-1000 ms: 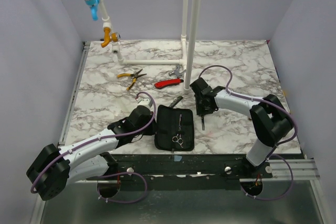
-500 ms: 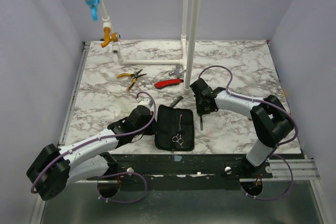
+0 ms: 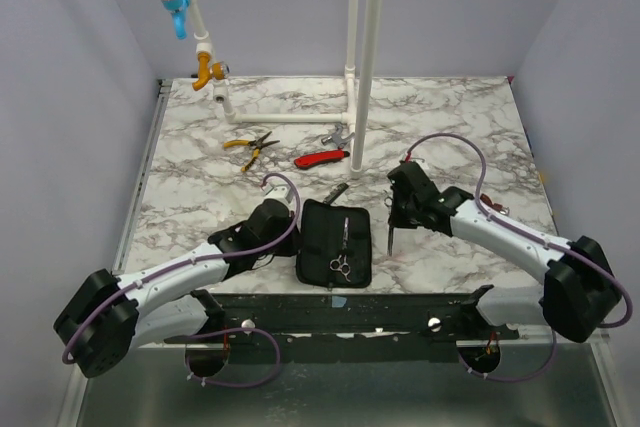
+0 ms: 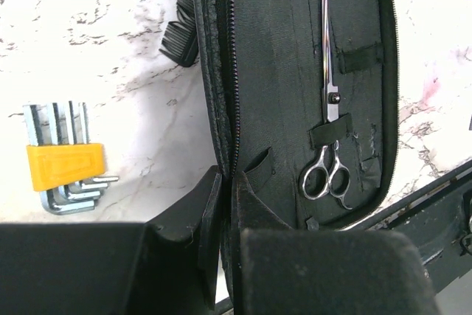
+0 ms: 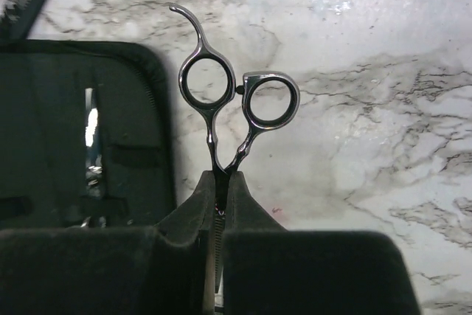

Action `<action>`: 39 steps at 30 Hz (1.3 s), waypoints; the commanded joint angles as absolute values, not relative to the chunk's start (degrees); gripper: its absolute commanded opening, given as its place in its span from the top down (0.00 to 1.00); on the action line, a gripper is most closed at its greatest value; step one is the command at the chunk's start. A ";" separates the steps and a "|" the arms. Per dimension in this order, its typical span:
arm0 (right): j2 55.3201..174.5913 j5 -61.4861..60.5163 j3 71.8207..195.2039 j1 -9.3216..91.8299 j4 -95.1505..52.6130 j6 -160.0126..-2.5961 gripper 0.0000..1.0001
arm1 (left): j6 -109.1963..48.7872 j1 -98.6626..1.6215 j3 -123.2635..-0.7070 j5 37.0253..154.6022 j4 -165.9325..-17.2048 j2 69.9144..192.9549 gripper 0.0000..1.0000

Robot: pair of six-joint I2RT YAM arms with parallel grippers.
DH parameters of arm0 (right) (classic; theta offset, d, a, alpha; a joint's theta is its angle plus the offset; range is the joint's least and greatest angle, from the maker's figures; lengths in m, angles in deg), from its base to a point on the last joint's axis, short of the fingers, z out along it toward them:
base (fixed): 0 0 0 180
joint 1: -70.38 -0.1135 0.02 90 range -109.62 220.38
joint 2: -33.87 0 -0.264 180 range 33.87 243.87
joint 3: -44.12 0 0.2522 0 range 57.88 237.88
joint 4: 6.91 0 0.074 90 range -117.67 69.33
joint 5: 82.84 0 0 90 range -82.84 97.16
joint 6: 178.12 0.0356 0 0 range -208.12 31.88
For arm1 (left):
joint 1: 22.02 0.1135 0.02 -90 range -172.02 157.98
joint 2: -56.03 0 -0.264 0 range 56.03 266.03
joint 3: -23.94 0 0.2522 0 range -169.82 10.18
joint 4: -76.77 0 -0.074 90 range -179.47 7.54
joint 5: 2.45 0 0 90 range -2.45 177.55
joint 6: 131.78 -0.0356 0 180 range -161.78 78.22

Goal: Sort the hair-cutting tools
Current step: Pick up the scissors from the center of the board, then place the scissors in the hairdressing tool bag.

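An open black case [image 3: 318, 247] lies at the near middle of the table, with silver scissors [image 3: 341, 249] strapped inside; both show in the left wrist view, the case [image 4: 287, 71] and the scissors [image 4: 329, 130]. My left gripper [image 3: 292, 237] is shut on the case's left zipper edge [image 4: 230, 145]. My right gripper [image 3: 394, 213] is shut on dark scissors [image 3: 390, 239] just right of the case. In the right wrist view their finger rings [image 5: 236, 94] stick out beyond the fingertips [image 5: 247, 197]. A black comb [image 3: 335, 192] lies behind the case, partly under it [image 4: 179, 38].
Yellow-handled pliers [image 3: 250, 145] and a red-handled tool [image 3: 322, 158] lie further back, next to a silver fitting [image 3: 338, 135]. White pipes [image 3: 362, 57] rise from the table's back. A hex key set in a yellow holder [image 4: 65, 167] lies left of the case.
My right arm has stretched out and its gripper has risen and shifted slightly right, carrying the dark scissors. The left gripper and case have stayed put.
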State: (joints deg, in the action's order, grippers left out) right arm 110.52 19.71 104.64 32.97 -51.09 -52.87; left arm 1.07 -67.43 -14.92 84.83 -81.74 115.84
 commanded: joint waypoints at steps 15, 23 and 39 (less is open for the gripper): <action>111.88 31.39 103.53 26.33 -42.00 -39.50 0.99 | 0.39 -73.88 -21.00 86.16 -82.60 120.52 1.00; 115.68 37.25 104.57 26.30 -40.48 -40.71 0.99 | 0.31 -75.15 -22.35 85.53 -81.73 121.40 1.00; 121.88 40.22 108.21 26.36 -39.05 -43.85 0.99 | 0.49 -75.72 -21.92 84.87 -82.35 122.27 1.00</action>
